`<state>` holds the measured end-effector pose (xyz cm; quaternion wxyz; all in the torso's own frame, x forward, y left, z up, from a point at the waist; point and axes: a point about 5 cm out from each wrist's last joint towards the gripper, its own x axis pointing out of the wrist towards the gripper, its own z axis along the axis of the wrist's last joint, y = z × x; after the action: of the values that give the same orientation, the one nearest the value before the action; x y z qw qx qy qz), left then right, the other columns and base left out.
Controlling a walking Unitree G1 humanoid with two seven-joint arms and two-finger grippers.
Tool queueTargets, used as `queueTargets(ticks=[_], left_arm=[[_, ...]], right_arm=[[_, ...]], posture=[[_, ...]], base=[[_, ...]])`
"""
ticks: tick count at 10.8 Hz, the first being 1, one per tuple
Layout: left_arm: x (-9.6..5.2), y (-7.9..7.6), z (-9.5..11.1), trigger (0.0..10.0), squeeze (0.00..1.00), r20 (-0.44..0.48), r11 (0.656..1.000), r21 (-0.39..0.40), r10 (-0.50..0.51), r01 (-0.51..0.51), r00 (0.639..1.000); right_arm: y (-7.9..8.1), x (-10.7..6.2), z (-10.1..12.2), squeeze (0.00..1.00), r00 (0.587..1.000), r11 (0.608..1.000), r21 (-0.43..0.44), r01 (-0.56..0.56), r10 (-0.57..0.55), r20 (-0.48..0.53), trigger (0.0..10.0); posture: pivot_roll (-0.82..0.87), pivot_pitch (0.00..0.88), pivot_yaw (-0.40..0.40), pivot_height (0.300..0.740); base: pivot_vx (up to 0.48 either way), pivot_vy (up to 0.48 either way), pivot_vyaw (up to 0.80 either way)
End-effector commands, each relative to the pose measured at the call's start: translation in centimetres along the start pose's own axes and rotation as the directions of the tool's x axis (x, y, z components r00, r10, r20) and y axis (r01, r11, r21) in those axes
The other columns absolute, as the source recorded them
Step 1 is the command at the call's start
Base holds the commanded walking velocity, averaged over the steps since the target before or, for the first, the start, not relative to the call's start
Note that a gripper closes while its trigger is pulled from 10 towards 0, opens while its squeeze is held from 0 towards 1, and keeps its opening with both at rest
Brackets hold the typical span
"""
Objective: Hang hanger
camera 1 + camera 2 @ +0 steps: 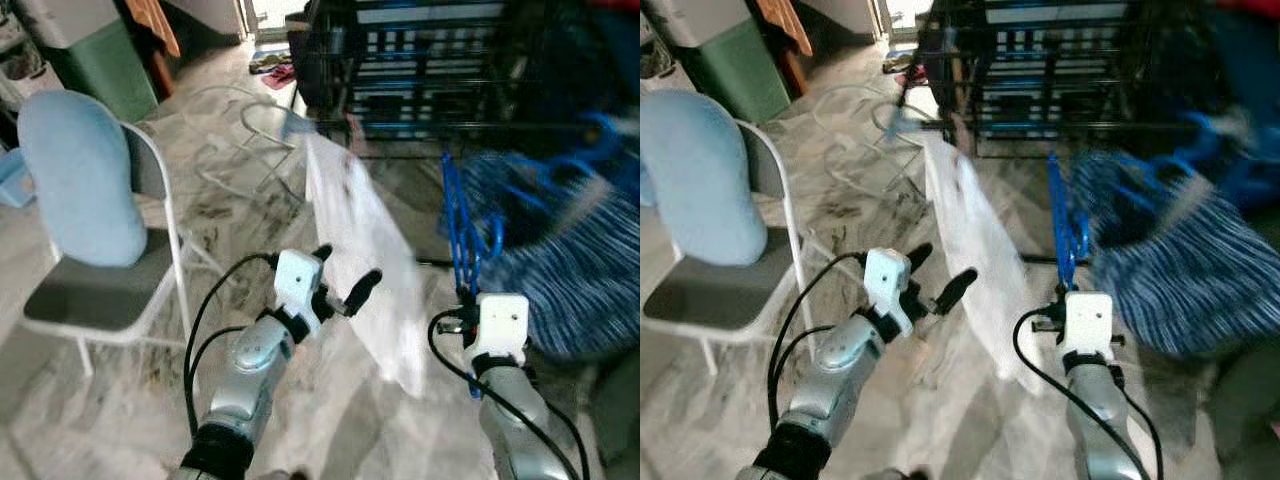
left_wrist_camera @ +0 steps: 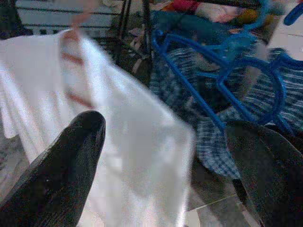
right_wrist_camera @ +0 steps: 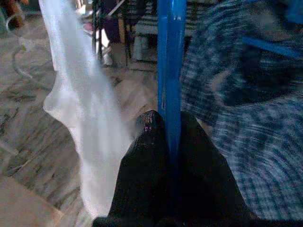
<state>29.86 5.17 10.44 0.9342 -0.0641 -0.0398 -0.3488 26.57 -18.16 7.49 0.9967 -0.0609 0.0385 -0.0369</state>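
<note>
A bright blue hanger (image 3: 169,71) is clamped between the black fingers (image 3: 142,175) of the right gripper (image 1: 468,292). To its right a blue-and-white checked garment (image 1: 560,270) is seen; to its left, a plain white cloth (image 1: 365,250). The far rack (image 1: 400,70) is black. On the left, a white-framed chair (image 1: 95,290) with a grey seat has a pale blue cushion propped on it. The floor (image 1: 130,400) is marbled grey and white.

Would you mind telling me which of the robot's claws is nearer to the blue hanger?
The right. The right claw is shut on the blue hanger, gripping its bar. The left claw is open, off to the left, in front of the white cloth.
</note>
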Motion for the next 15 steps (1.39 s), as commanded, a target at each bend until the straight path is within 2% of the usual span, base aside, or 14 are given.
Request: queueTargets(ticks=[1,3,5,8,10,11,13,15], left_arm=[[-0.5,0.7,-0.1,10.0,0.0,-0.009,1.0,0.003,0.027,-0.027,1.0],[-0.4,0.7,0.0,10.0,0.0,-0.008,1.0,0.006,0.023,-0.023,1.0],[-0.4,0.6,-0.1,10.0,0.0,-0.016,1.0,0.014,0.02,-0.02,1.0],[-0.5,0.8,-0.4,10.0,0.0,-0.037,1.0,0.01,0.026,-0.026,0.999],[-0.6,0.6,-0.6,10.0,0.0,-0.045,1.0,0.011,0.012,-0.012,0.999],[-0.6,0.6,-0.7,10.0,0.0,-0.051,1.0,0.012,0.006,-0.005,0.999],[-0.7,0.5,-0.7,10.0,0.0,-0.057,1.0,0.018,0.001,0.0,0.998],[-0.9,0.6,-0.6,10.0,0.0,-0.057,1.0,0.031,0.001,0.001,0.998]], right_arm=[[0.7,0.2,0.3,0.0,1.0,1.0,0.021,-0.023,0.023,-0.001,10.0],[0.6,0.5,0.1,0.0,0.999,0.997,0.074,-0.032,0.035,-0.04,10.0],[0.3,0.8,0.0,0.0,0.998,0.999,0.041,-0.026,0.028,-0.05,10.0],[-1.0,0.6,0.0,0.0,0.998,0.999,0.035,0.028,-0.026,-0.055,10.0],[-2.6,0.4,0.6,0.0,0.997,0.997,0.026,0.071,-0.07,-0.044,10.0],[-4.3,0.4,1.2,0.0,0.994,0.994,0.011,0.107,-0.106,-0.03,10.0],[-6.3,0.3,2.2,0.0,0.991,0.99,-0.023,0.136,-0.136,0.016,10.0],[-7.3,0.8,3.3,0.0,0.993,0.992,-0.058,0.115,-0.113,0.036,10.0]], posture=[[-0.17,0.162,0.098,0.74],[-0.17,0.162,0.098,0.74],[-0.17,0.163,0.092,0.74],[-0.17,0.16,0.093,0.74],[-0.19,0.167,0.097,0.74],[-0.19,0.174,0.096,0.74],[-0.19,0.178,0.099,0.74],[-0.18,0.191,0.113,0.74]], base=[[0.401,0.262,0.0],[0.405,0.259,0.0],[0.394,0.253,0.0],[0.0,0.0,0.0],[0.0,0.0,0.0],[0.0,0.0,0.0],[0.0,0.0,0.0],[0.0,0.0,0.0]])
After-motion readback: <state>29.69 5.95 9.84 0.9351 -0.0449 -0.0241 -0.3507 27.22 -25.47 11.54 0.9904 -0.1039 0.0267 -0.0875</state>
